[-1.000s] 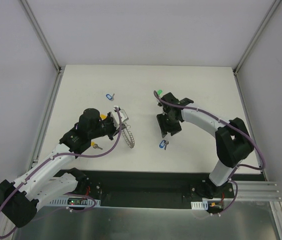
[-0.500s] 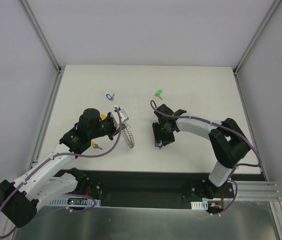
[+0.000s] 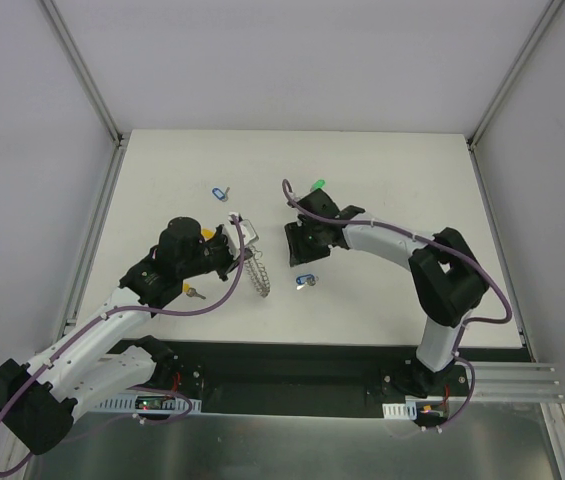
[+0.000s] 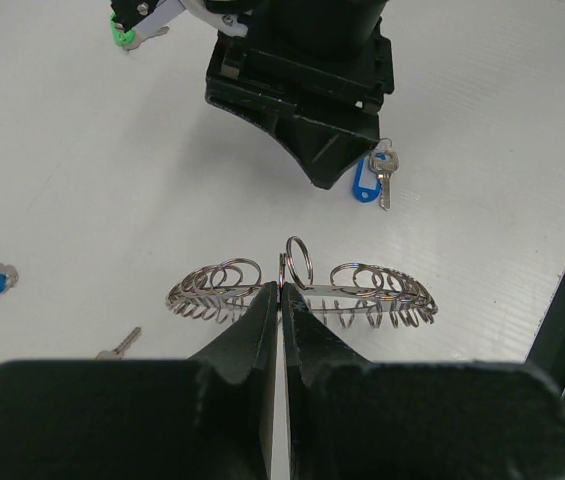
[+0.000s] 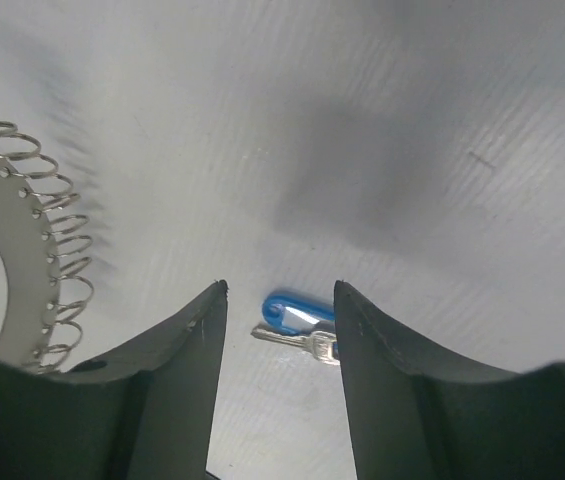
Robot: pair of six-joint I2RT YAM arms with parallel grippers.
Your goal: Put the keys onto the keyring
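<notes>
Near keyring [image 3: 253, 270], blue key [image 3: 304, 281] lies before parted right pincer [image 5: 281, 287]; green key [image 3: 316, 186] beyond.

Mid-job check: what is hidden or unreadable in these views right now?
Right wrist view: large silver wire-looped keyring, cut off by the left edge.
Left wrist view: green-headed key, blade unclear at the top edge.
Left wrist view: silver key blade, its head hidden behind the left gripper.
Top view: blue-headed key, too small to read its hole.
</notes>
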